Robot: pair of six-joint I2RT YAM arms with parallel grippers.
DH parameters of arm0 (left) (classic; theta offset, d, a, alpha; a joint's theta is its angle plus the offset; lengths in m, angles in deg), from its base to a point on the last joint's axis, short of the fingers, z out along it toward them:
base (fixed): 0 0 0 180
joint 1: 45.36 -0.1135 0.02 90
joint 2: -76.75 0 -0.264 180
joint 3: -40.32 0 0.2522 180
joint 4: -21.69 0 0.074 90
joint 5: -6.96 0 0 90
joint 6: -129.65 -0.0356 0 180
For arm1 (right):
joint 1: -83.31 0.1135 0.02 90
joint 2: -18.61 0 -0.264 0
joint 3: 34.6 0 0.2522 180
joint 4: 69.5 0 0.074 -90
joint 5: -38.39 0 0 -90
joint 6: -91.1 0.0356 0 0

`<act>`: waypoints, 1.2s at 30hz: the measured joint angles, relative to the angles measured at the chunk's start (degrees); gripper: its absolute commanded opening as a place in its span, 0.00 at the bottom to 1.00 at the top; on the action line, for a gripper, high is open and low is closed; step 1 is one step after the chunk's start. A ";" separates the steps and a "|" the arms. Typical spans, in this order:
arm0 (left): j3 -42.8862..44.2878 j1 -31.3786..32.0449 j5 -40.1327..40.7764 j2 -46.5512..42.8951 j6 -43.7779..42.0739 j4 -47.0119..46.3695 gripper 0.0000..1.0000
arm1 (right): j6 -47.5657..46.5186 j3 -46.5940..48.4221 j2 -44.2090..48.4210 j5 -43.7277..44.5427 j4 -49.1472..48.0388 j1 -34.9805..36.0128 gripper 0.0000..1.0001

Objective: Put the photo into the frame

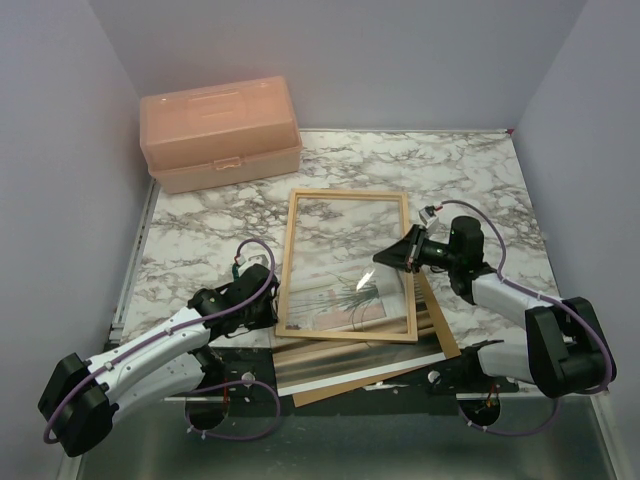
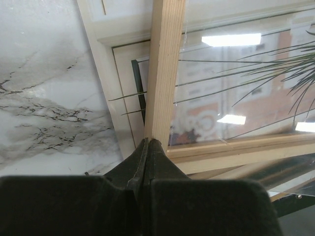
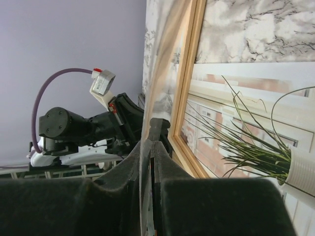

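Note:
The light-wood frame (image 1: 292, 262) lies flat mid-table. The photo (image 1: 335, 300) of a spiky plant lies beneath its near half and sticks out past the left bar (image 2: 106, 73). My left gripper (image 1: 272, 306) is shut and empty. Its tips (image 2: 149, 142) rest against the frame's left bar (image 2: 165, 64) by the near corner. My right gripper (image 1: 384, 257) hovers over the frame's right side. It is shut on the edge of a clear glass sheet (image 3: 160, 73), which passes edge-on between the fingers (image 3: 165, 162). The plant print (image 3: 246, 147) shows to their right.
A peach toolbox (image 1: 220, 130) stands at the back left. A brown backing board (image 1: 443, 335) lies under the frame's near right corner, at a slant. The reflective near part of the glass (image 1: 340, 370) reaches the table's front edge. Marble top (image 1: 200, 230) surrounds them.

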 measured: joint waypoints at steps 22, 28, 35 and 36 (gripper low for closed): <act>0.20 0.28 0.22 0.37 -0.02 -0.04 0.00 | -14.03 5.25 -0.72 1.11 16.44 0.00 0.12; 0.20 0.39 0.24 0.37 -0.02 -0.07 0.00 | -15.91 8.81 -1.70 1.11 19.23 0.00 0.12; 0.20 0.55 0.31 0.37 -0.02 -0.15 0.00 | -18.01 10.78 -1.77 1.42 21.51 0.00 0.12; 0.20 0.57 0.31 0.37 -0.02 -0.15 0.00 | -18.18 10.78 -1.79 1.55 21.75 0.00 0.12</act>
